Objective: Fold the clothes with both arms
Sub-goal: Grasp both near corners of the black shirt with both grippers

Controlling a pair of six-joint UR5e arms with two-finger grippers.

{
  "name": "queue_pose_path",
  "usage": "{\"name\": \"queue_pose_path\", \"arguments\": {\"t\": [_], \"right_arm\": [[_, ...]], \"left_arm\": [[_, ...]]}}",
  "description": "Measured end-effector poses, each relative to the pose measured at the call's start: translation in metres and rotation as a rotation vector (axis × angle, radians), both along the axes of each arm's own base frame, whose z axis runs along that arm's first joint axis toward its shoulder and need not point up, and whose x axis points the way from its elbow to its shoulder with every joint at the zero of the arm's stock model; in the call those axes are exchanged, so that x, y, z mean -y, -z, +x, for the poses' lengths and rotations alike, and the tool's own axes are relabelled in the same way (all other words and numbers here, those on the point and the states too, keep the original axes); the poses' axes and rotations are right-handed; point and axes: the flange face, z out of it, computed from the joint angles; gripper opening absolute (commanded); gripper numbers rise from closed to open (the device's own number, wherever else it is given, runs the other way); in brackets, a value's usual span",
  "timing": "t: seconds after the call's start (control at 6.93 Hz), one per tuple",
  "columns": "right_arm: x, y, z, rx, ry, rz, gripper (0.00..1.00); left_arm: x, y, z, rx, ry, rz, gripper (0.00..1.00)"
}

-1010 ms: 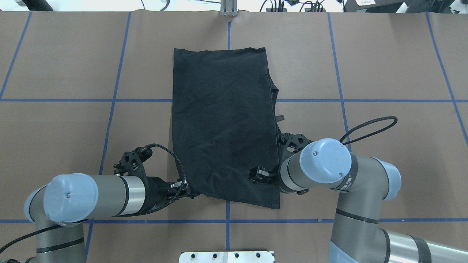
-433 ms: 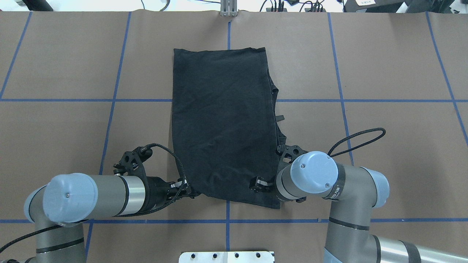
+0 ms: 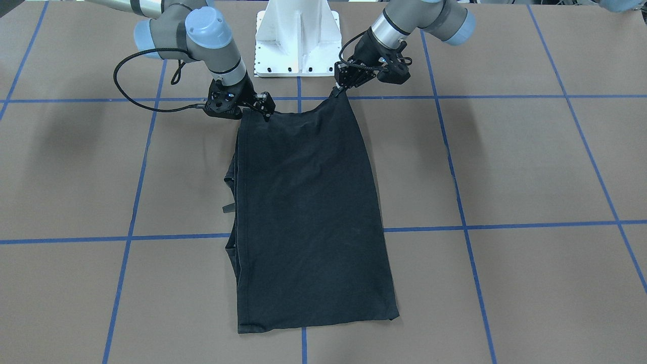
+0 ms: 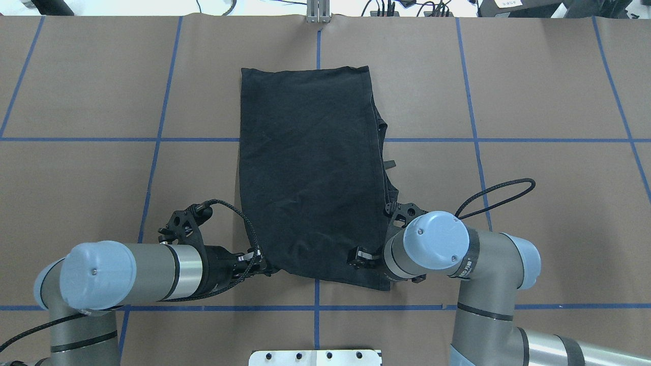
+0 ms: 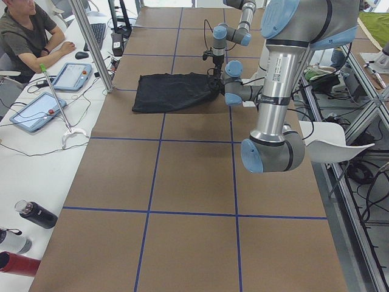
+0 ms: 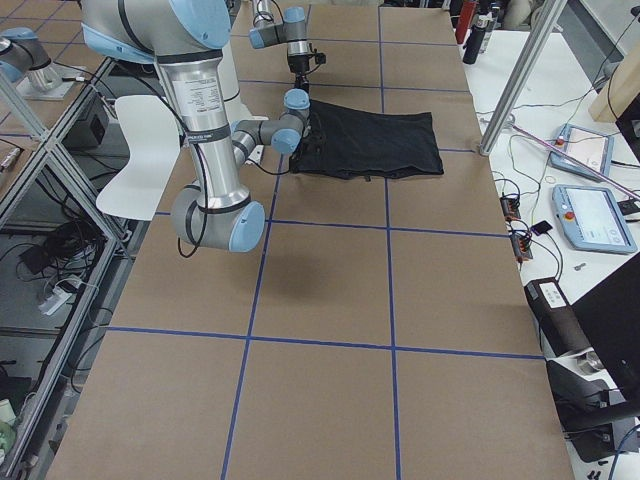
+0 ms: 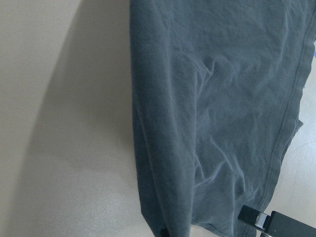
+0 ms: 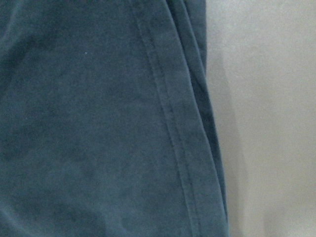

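Two hands sat at the near hem of the black T-shirt (image 4: 310,168), which lay folded lengthwise, plain side up, in the middle of the brown desk (image 4: 534,91), stretching away from the robot. My left hand (image 3: 337,90) was pinched shut on its near corner, lifting that tip off the surface. My right hand (image 3: 266,111) was open at the other near corner, and the hem sagged between them. Along the shirt's right edge, under-layers of cloth peeked out from beneath the top fold.
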Motion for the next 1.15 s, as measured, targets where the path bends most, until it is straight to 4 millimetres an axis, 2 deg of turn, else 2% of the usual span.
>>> {"name": "queue_pose_path", "arguments": {"t": [0.29, 0.43, 1.15], "right_arm": [[-0.0001, 0.0007, -0.0006, 0.001, 0.000, 0.000, 0.86], [-0.0001, 0.0009, -0.0007, 0.001, 0.000, -0.001, 0.81], [-0.0006, -0.0004, -0.0005, -0.001, 0.003, -0.004, 0.85]], "left_arm": [[-0.0001, 0.0012, -0.0004, -0.002, 0.000, 0.000, 0.00], [0.0000, 0.0023, -0.0011, -0.005, 0.001, 0.001, 0.00], [-0.0004, 0.0045, -0.0021, -0.010, 0.002, 0.002, 0.00]]}}
